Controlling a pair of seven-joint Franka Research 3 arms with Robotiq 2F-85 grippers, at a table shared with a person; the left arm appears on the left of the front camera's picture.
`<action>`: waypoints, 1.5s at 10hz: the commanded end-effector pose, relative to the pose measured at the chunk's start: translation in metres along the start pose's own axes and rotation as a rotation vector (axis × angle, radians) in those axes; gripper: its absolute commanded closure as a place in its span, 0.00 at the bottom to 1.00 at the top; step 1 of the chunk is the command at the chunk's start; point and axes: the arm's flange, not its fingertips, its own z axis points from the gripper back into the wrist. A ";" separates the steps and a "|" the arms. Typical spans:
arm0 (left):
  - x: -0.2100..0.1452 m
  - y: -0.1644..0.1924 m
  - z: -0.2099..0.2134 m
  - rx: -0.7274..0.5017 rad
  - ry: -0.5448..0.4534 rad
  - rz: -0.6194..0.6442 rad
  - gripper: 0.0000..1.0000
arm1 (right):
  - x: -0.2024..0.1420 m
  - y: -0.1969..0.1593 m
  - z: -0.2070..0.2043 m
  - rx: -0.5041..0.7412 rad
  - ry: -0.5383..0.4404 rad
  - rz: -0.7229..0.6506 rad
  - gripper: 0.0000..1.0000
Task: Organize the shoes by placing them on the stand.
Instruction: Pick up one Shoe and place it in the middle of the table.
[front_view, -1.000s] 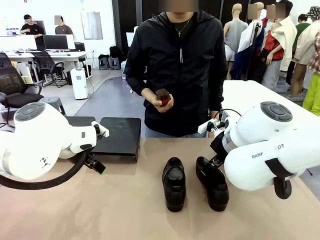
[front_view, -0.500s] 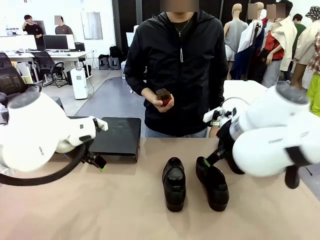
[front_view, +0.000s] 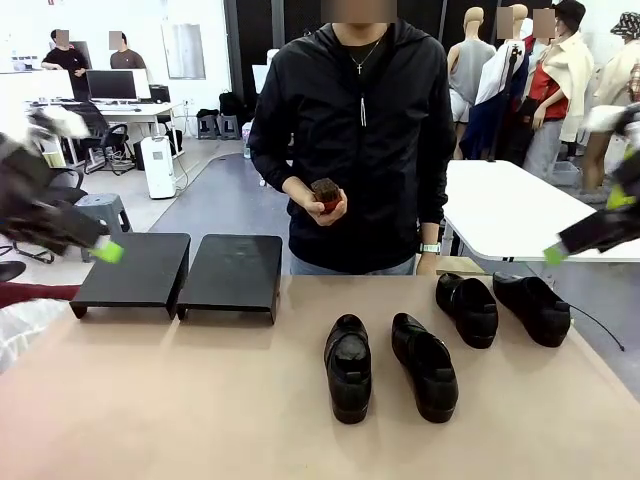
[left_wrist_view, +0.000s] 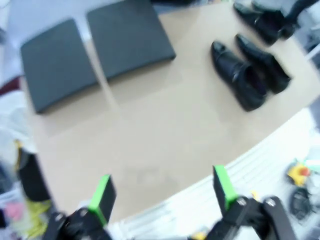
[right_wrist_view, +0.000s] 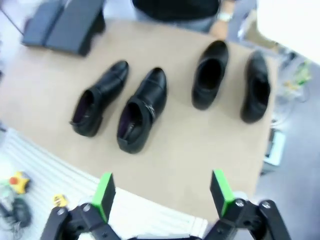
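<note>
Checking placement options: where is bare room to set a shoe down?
Both platforms of the stand are bare, as is the table in front of it, left of the middle pair. Crowded at right, beside the far-right pair.

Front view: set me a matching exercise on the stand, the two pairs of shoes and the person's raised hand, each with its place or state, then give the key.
Things:
1. stand
2. middle pair of shoes
3. far pair of shoes
4. person's raised hand

Places or states:
A. holds a small brown and red object
B. middle of the table, side by side
C. far left of the table
D. far right of the table, near the person

Pairs: 1-C, 2-B, 3-D, 4-A.
</note>
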 end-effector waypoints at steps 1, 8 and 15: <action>-0.113 0.026 0.002 0.022 -0.022 0.086 0.00 | -0.028 -0.041 0.018 0.004 -0.065 -0.144 0.00; -0.060 0.047 0.069 -0.003 -0.025 0.156 0.00 | -0.039 -0.069 0.044 -0.007 -0.093 -0.226 0.00; -0.060 0.047 0.069 -0.003 -0.025 0.156 0.00 | 0.034 -0.058 -0.022 -0.049 -0.009 -0.102 0.00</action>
